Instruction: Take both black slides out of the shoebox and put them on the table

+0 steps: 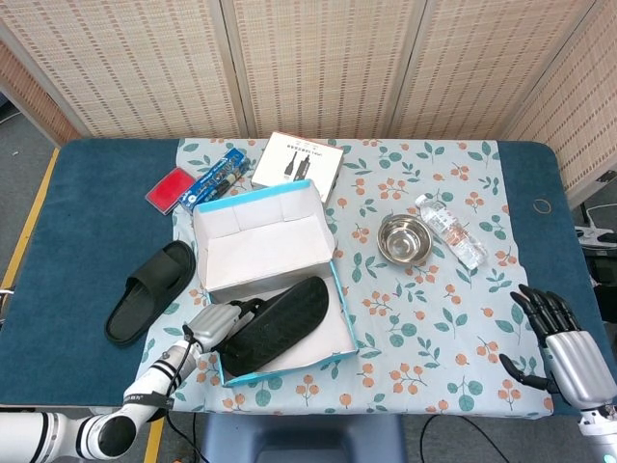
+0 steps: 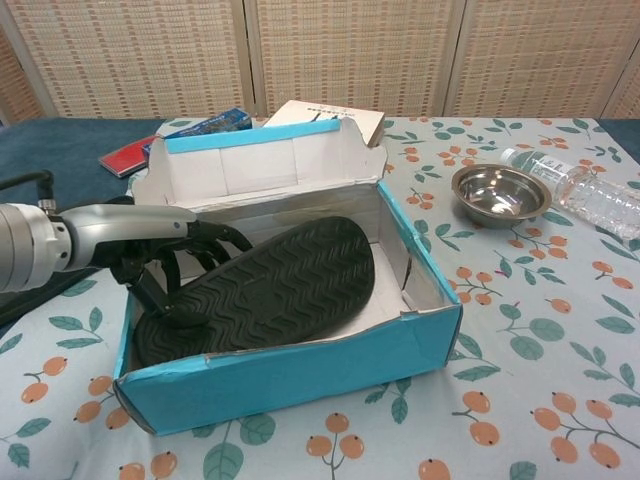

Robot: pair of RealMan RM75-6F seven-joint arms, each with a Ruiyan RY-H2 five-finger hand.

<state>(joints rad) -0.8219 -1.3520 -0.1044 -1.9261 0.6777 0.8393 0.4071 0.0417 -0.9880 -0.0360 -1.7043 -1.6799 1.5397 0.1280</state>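
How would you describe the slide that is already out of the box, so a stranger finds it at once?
Start at the open blue shoebox. Left of it, on the dark blue table, lies a black slide, strap up. The other slide, sole up, lies in the box.

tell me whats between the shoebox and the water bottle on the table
A steel bowl sits between the shoebox and the water bottle, on the floral cloth; the head view shows it best.
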